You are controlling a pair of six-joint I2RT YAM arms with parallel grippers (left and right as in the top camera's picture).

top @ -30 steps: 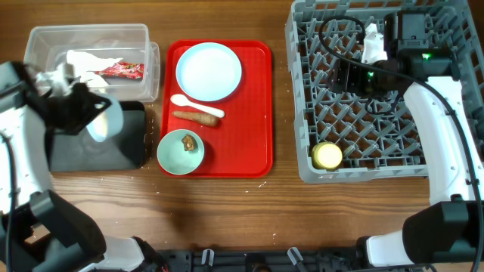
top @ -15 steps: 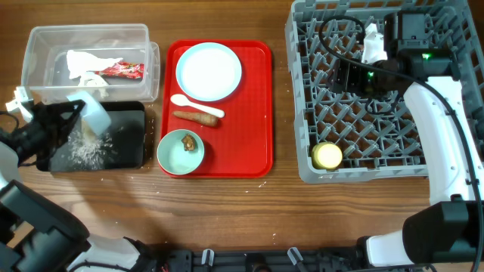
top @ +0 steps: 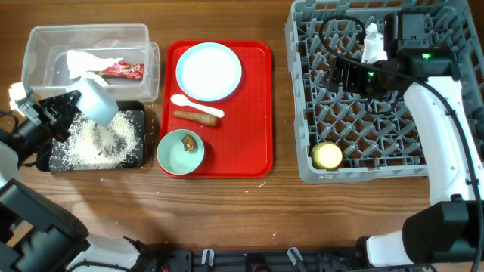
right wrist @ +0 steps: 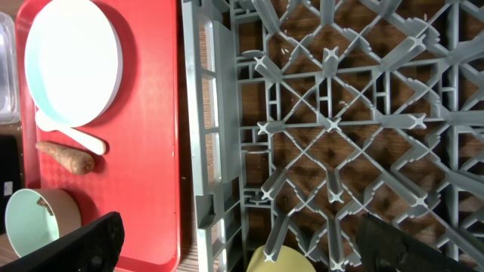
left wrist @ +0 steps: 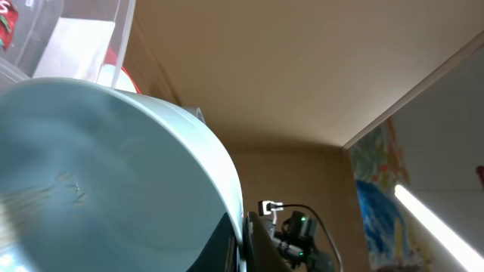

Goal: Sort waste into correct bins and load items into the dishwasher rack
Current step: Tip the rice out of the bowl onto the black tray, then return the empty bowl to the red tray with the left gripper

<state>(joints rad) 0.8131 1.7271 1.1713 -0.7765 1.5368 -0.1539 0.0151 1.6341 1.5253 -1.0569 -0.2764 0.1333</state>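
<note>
My left gripper (top: pixel 74 106) is shut on the rim of a pale bowl (top: pixel 97 98), tipped upside down over the black tray (top: pixel 136 155); loose white rice (top: pixel 94 145) lies spread in the tray. The bowl fills the lower left of the left wrist view (left wrist: pixel 98 174). The clear tub (top: pixel 45 45) holds white tissue (top: pixel 85 62) and a red wrapper (top: pixel 121 69). On the red tray (top: pixel 253 113) are the plate (top: pixel 209 71), white spoon (top: pixel 195 106), carrot-like root (top: pixel 195 117) and mint bowl (top: pixel 180 152) with a brown lump (top: pixel 188 141). My right gripper (right wrist: pixel 234 249) is open above the grey rack (top: pixel 378 143), which holds the yellow cup (top: pixel 327 156).
The rack fills the right side of the table. Its left wall stands next to the red tray's right edge in the right wrist view (right wrist: pixel 198 136). Bare wood lies along the table's front edge (top: pixel 227 211). A few rice grains lie on the wood by the black tray.
My left arm swung the bowl over the black tray and tipped it further. Rice poured out and now covers much of the tray. The right arm has not moved.
</note>
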